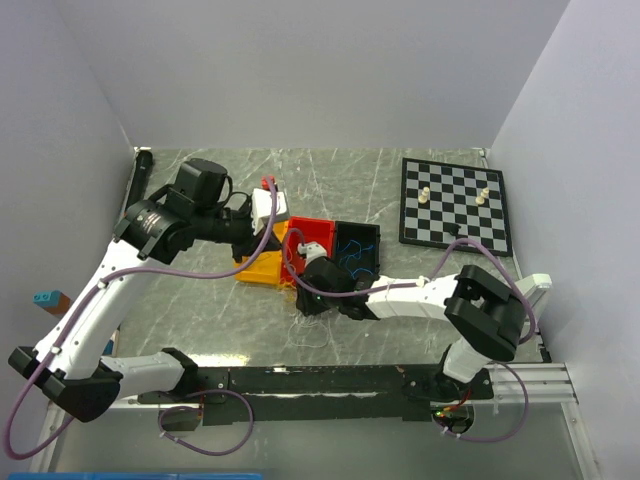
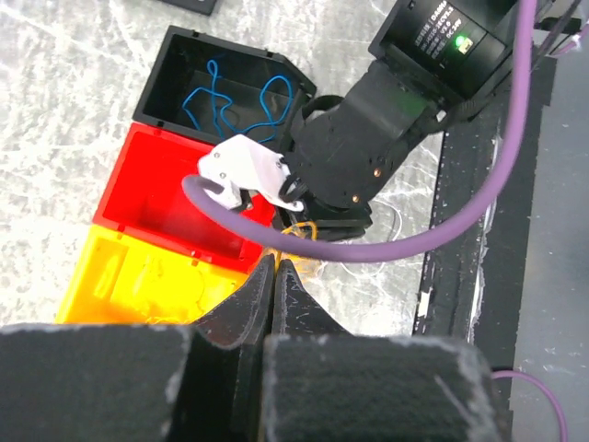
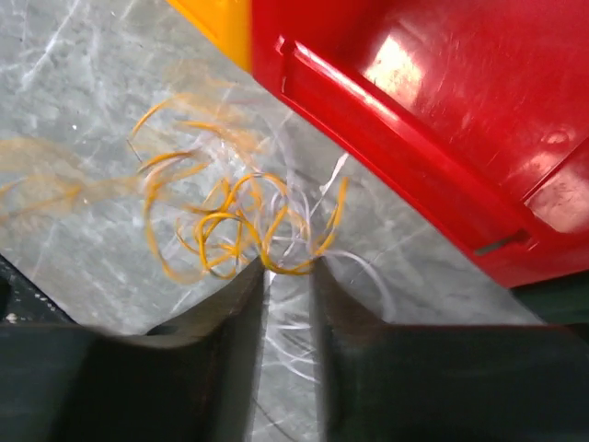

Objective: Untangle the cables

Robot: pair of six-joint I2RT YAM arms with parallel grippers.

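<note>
Right claw [image 3: 287, 269], slightly apart, straddles tangled yellow cables [image 3: 221, 221] beside red bin [image 3: 414, 120]; left claw [image 2: 276, 276] closed.

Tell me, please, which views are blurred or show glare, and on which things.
Right wrist view: the yellow cable is smeared by motion blur, and the red bin carries a whitish glare patch. Left wrist view: the left gripper, close to the lens, looks slightly soft, while the blue cable in the black bin is sharp. Top external view: a bright glare patch on the table's front edge, left of centre.
</note>
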